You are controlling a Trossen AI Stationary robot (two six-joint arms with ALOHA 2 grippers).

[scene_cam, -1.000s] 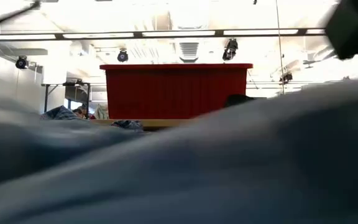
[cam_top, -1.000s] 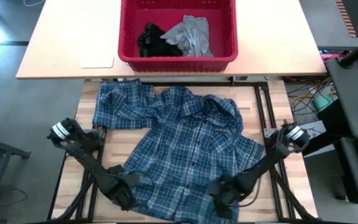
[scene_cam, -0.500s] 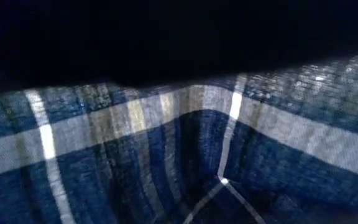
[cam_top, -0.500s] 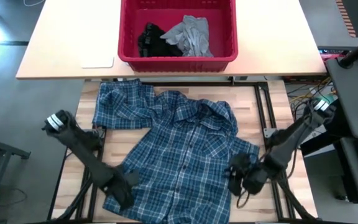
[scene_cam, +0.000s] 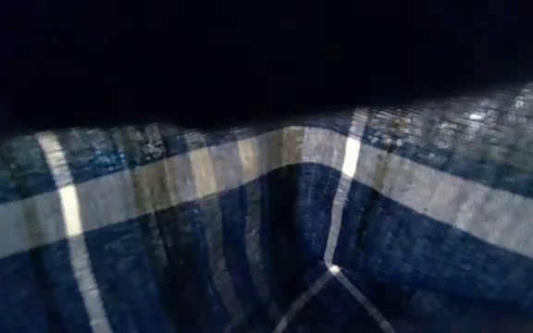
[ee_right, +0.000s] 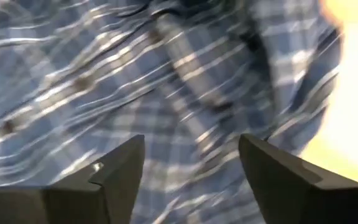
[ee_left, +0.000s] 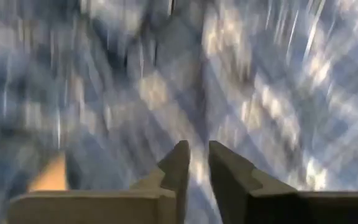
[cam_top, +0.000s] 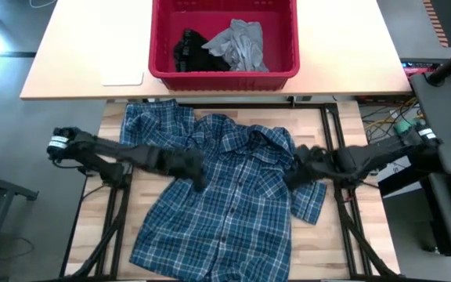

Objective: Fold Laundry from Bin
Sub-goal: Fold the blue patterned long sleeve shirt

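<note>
Reaching in over the plaid shirt (cam_top: 225, 196) spread near the red bin (cam_top: 224, 76), the left gripper (cam_top: 196, 167) shows a slim gap and the right gripper (cam_top: 297, 167) gapes wide, likely to smooth it for folding.

text: none readable | labels: none | brands: none | numbers: none | signs: none
</note>
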